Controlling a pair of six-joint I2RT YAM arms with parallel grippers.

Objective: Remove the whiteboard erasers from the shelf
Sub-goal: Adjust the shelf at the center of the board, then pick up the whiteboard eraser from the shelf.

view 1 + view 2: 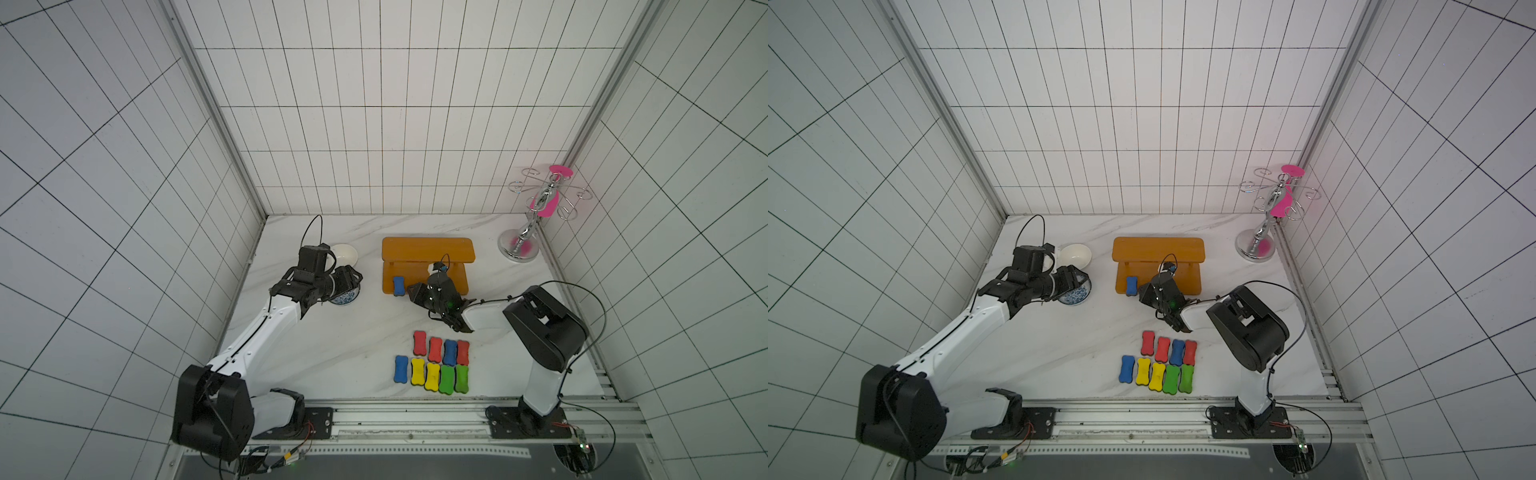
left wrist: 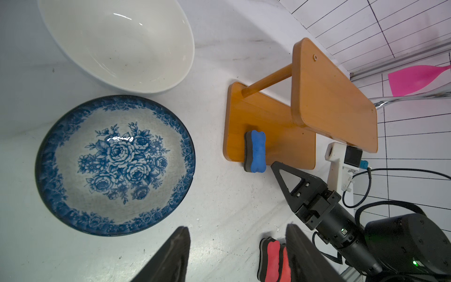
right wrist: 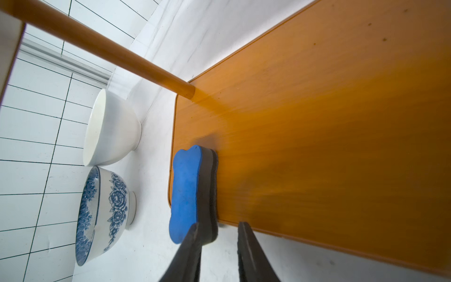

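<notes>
Bimanual cell, seen from overhead and from both wrists. The shelf (image 1: pixel 428 248), an orange-brown stand of two boards, sits toward the back of the marble tabletop (image 1: pixel 328 353). One blue eraser (image 1: pixel 398 285) lies felt-down on the lower board at its left front corner, with one end overhanging the front edge. The right claw (image 3: pixel 219 244) is at that overhanging end, released, its jaws parted around a gap that holds nothing. One fingertip (image 3: pixel 194 234) overlaps the eraser's end in the right wrist view, and whether it touches cannot be told. The left claw (image 2: pixel 235 246) hangs released and empty, jaws wide. It is above a blue-patterned bowl (image 2: pixel 114 166), which stands just beside a white bowl (image 2: pixel 117 44) to the left of the shelf. The other nine erasers (image 1: pixel 435 350) lie on the tabletop in front of the shelf in two close rows. The back row runs red, red, blue, red, and the front row blue, yellow, yellow, green, green. A chrome-and-pink rack (image 1: pixel 536 208) stands in the far right corner.
</notes>
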